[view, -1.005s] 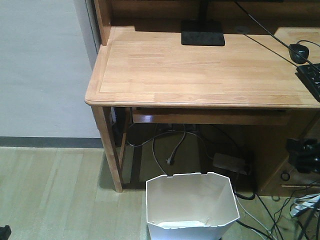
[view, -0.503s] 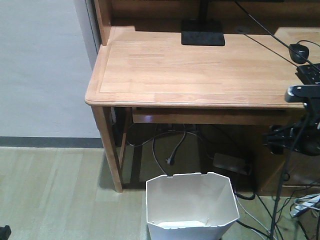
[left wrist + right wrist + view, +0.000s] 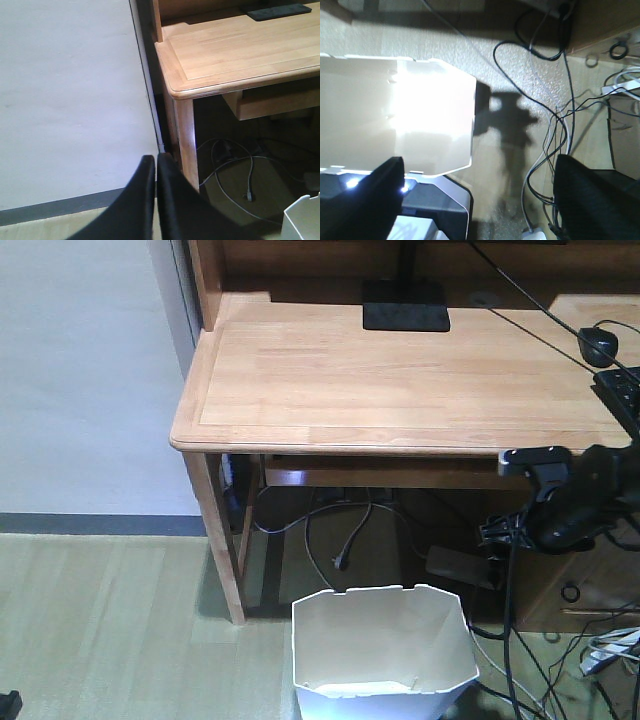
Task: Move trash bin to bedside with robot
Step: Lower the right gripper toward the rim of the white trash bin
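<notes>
The white trash bin [image 3: 385,650] stands on the floor in front of the wooden desk, open side up and cream inside. My right gripper [image 3: 505,532] hangs on its black arm above and to the right of the bin, under the desk edge. In the right wrist view its fingers are spread wide [image 3: 480,200] and hold nothing, with the bin's rim [image 3: 395,115] below at the left. My left gripper [image 3: 156,167] is shut and empty, pointing at the wall beside the desk leg. A corner of the bin [image 3: 302,220] shows at the lower right there. The bed is out of view.
The wooden desk [image 3: 400,380] carries a monitor base [image 3: 405,305], a mouse [image 3: 598,342] and a keyboard edge. Its leg [image 3: 222,550] stands left of the bin. Loose cables [image 3: 560,125] and a power strip [image 3: 462,565] lie on the floor at the right. A grey wall [image 3: 80,380] is at the left.
My right arm has come in from the right edge and moved left, towards the space above the bin's right side. The bin and the left gripper have not moved.
</notes>
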Available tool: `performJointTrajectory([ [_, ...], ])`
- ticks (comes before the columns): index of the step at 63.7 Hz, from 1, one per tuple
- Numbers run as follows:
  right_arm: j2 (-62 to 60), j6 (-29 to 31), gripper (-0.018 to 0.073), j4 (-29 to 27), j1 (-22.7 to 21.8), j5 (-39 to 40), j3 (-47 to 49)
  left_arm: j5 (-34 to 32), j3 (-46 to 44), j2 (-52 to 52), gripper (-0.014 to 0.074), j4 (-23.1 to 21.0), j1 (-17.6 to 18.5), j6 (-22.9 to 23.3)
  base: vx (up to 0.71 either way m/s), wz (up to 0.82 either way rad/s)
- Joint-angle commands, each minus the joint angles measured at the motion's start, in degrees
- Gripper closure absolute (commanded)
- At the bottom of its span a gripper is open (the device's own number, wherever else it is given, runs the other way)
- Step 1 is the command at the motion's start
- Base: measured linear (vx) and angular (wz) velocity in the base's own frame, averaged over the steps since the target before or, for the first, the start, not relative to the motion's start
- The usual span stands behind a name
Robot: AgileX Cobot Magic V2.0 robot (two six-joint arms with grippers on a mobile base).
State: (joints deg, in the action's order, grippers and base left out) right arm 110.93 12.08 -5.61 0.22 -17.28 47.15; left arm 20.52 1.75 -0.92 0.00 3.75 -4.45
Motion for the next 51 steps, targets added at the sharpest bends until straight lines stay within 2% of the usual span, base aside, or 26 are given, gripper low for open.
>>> performJointTrajectory([
  [1,3.2,3.5,-0.0027,-1.0,-0.4,2.9,3.7,-4.0,1.0,-1.2,0.0603,0.0,0.0,0.3,0.0,0.0],
  [16,14.7,5.1,-0.0027,-1.6,-3.2,3.5,9.3,-4.0,1.0,-1.2,0.0603,0.0,0.0,0.3,0.0,0.0],
  [28,22.2,8.5,-0.0027,-2.5,-3.0,5.9,12.8,-4.0,1.0,-1.2,0.0603,0.0,0.0,0.3,0.0,0.0],
  [51,34.9,10.1,-0.0027,-2.7,-3.0,5.6,21.8,-4.0,1.0,-1.2,0.0603,0.0,0.0,0.3,0.0,0.0],
])
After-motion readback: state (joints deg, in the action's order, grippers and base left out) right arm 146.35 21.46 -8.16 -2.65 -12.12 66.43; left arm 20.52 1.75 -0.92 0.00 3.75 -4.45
